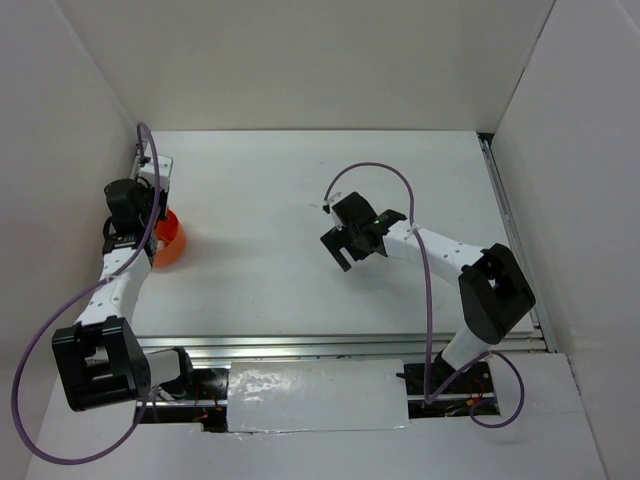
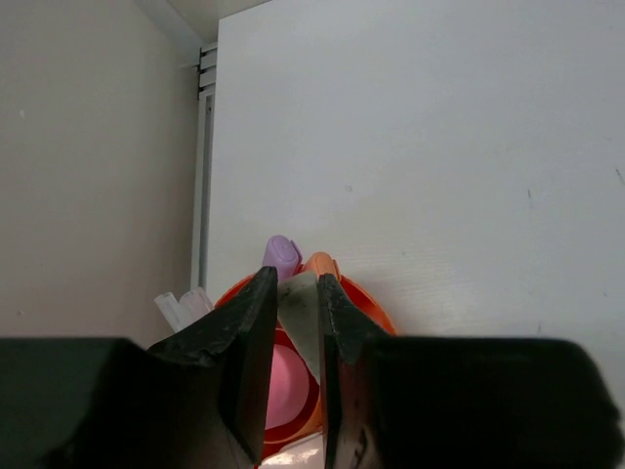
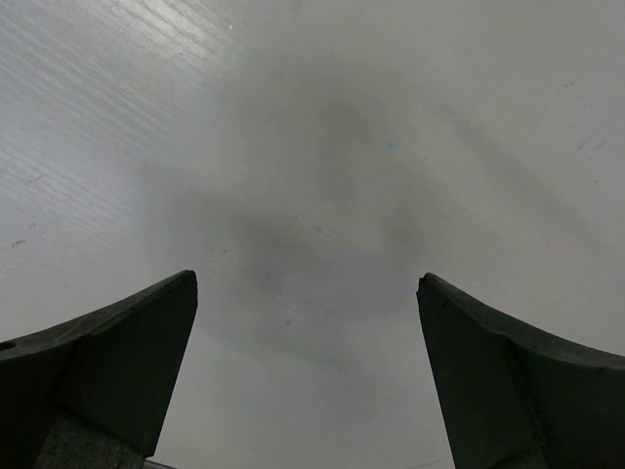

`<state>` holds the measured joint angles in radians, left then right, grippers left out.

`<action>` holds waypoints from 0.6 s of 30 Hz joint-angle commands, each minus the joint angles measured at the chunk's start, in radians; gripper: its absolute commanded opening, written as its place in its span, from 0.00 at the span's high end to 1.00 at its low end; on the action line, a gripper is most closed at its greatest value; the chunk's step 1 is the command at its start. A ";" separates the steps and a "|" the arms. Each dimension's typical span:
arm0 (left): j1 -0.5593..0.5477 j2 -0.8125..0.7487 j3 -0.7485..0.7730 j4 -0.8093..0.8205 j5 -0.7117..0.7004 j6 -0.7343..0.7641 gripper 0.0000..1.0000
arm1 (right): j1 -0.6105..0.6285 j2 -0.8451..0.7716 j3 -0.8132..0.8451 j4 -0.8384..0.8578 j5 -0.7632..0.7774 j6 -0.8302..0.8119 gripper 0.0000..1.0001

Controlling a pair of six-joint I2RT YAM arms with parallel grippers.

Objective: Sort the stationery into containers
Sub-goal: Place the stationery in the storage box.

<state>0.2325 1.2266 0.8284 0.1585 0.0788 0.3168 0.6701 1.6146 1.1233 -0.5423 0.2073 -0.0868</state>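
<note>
My left gripper (image 2: 294, 298) is shut on a small white eraser-like block (image 2: 301, 311) and holds it over the low orange-red tub (image 2: 379, 313). In the tub lie a pink stubby cylinder (image 2: 285, 387), a lilac pen (image 2: 282, 256) and an orange bit (image 2: 320, 263). In the top view the tub (image 1: 172, 243) sits at the table's left edge, partly under my left gripper (image 1: 146, 217). My right gripper (image 1: 352, 247) is open and empty above bare table near the middle; in its wrist view the gripper (image 3: 308, 327) has its fingers spread wide.
Pale translucent sticks (image 2: 182, 309) lie just left of the tub by the wall. White walls close in the table on the left, back and right. A metal rail (image 1: 505, 215) runs along the right edge.
</note>
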 commanded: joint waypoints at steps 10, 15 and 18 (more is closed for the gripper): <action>0.007 0.047 -0.015 0.082 0.073 0.047 1.00 | 0.005 0.008 0.038 -0.010 0.017 0.005 0.00; 0.011 0.070 -0.014 0.087 0.076 0.064 1.00 | 0.003 0.018 0.046 -0.015 0.012 0.007 0.00; 0.011 0.080 -0.014 0.081 0.075 0.067 1.00 | 0.002 0.022 0.049 -0.016 0.007 0.007 0.00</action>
<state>0.2371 1.3018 0.8127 0.1738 0.1318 0.3603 0.6697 1.6276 1.1275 -0.5434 0.2100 -0.0864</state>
